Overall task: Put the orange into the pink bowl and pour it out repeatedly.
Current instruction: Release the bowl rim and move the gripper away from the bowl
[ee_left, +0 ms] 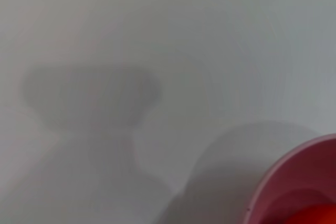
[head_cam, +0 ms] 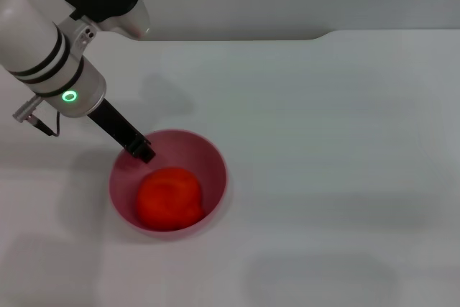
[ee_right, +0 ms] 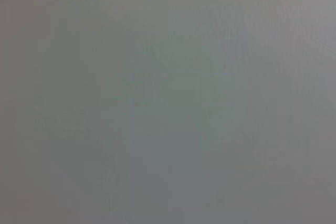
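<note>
The pink bowl (head_cam: pixel 216 161) stands upright on the white table at the front left. The orange (head_cam: pixel 169 198) lies inside it, filling much of its floor. My left gripper (head_cam: pixel 143 150) reaches down from the upper left, and its dark fingers are at the bowl's far-left rim, slightly open. The left wrist view catches only a piece of the pink bowl (ee_left: pixel 294 182) and a sliver of the orange (ee_left: pixel 316 217) in one corner. My right gripper is out of sight, and its wrist view shows only plain grey surface.
The white table (head_cam: pixel 330 141) stretches to the right and front of the bowl. Its back edge runs along the top, with a step near the upper right.
</note>
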Robot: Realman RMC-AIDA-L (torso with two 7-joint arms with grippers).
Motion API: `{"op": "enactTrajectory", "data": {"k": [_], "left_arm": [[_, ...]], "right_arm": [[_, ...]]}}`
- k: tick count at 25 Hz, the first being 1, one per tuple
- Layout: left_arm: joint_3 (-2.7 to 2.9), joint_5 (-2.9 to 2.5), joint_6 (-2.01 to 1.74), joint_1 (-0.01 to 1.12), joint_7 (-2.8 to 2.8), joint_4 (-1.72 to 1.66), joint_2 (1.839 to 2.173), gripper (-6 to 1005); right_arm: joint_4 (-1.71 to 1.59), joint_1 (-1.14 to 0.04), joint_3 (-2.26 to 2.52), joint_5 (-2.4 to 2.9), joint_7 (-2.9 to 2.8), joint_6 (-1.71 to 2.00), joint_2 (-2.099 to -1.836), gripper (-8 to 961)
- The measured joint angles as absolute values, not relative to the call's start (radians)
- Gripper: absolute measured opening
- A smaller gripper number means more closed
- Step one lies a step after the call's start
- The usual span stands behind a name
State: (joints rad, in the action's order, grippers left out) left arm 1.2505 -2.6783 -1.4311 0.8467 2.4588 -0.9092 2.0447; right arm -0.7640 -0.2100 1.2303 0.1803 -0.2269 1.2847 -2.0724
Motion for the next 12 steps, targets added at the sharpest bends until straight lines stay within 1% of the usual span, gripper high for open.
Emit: {"op": "enactTrajectory", "data": {"k": [4,9,12], "left_arm": [[1.256,-2.685,-1.431,0.847,2.46,-0.912,2.047,246],[1.257,-2.686,-1.438,0.848,2.461,-0.929,2.047,472],[1.252,-2.685,-1.457,0.848,2.463,-0.974,2.048,584]], "right_arm": [[-0.764,-0.21,1.231,0.18,-0.227,1.282,-2.072,640],[-0.764,-0.211,1.232,0.179,-0.227,1.279,-2.072,640],[-0.76,-0.212,1.232,0.175,-0.227,1.279,-2.072,639]]}}
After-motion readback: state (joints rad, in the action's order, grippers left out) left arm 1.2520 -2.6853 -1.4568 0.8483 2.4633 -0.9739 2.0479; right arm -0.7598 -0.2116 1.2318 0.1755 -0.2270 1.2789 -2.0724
